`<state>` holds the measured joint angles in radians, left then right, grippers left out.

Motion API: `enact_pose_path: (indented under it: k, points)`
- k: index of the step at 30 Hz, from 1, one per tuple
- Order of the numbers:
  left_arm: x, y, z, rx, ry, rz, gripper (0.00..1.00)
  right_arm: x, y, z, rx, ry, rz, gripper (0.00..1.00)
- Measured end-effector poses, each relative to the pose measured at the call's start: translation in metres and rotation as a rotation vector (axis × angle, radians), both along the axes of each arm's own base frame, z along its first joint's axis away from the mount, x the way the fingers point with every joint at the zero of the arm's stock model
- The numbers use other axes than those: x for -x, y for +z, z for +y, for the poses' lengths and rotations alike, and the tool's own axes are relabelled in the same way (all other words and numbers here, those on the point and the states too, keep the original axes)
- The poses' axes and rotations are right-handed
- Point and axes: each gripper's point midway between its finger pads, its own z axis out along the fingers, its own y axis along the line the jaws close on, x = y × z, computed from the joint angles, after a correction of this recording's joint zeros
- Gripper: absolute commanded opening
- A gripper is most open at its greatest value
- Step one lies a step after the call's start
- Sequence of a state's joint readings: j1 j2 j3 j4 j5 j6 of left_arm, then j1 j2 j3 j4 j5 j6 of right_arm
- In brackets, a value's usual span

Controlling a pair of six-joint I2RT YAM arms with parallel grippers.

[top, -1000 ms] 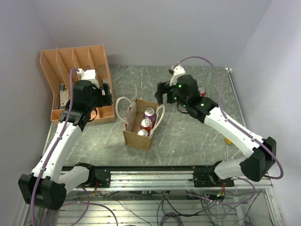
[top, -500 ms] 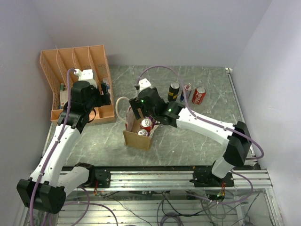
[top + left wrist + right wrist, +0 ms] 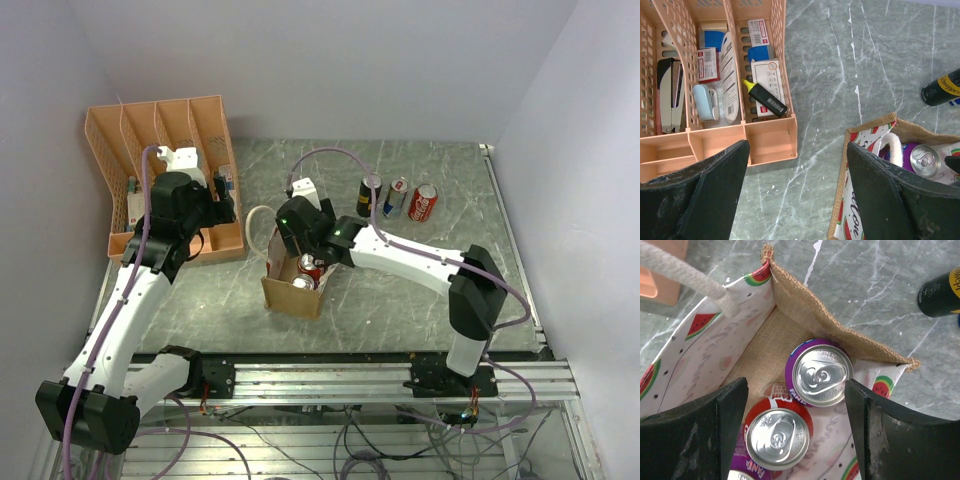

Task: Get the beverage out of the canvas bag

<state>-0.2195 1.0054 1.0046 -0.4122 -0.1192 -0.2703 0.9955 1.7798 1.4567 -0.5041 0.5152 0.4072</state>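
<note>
Hovering over the canvas bag (image 3: 805,305), the right gripper (image 3: 795,390) has jaws wide apart above an upright purple can (image 3: 820,372) inside; a red can (image 3: 777,432) touches it. The left gripper (image 3: 795,165) is left of the bag, jaws apart.

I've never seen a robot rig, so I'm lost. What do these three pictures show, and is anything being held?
Two white robot arms are bolted at the near edge of a table. One picture looks down from above; the other two come from cameras on each wrist, so the dark shapes below are that arm's fingers. The left gripper hovers open by the orange file rack, holding nothing. The right gripper hangs open over the canvas bag, above a purple can and a red can inside it. Three more cans stand on the table beyond the bag.
</note>
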Motion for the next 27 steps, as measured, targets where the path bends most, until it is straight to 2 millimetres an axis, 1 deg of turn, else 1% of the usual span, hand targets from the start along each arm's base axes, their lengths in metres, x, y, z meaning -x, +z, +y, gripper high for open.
enact_pose_path:
  k: [4, 11, 18, 22, 27]
  points:
    - [0.0, 0.0, 0.0, 0.0, 0.0, 0.0, 0.89, -0.007, -0.011, -0.001, 0.035, -0.044, 0.014, 0.79]
    - [0.0, 0.0, 0.0, 0.003, -0.001, 0.0, 0.89, -0.018, -0.024, -0.006, 0.094, -0.124, 0.023, 0.8]
    - [0.0, 0.0, -0.002, 0.011, -0.008, 0.001, 0.89, -0.023, -0.043, -0.021, 0.154, -0.204, 0.05, 0.82]
    - [0.0, 0.0, -0.003, 0.013, -0.011, 0.002, 0.89, -0.024, -0.046, -0.024, 0.16, -0.223, 0.06, 0.82]
    - [0.001, 0.0, -0.003, 0.013, -0.011, 0.002, 0.89, -0.029, -0.05, -0.024, 0.124, -0.231, 0.093, 0.79]
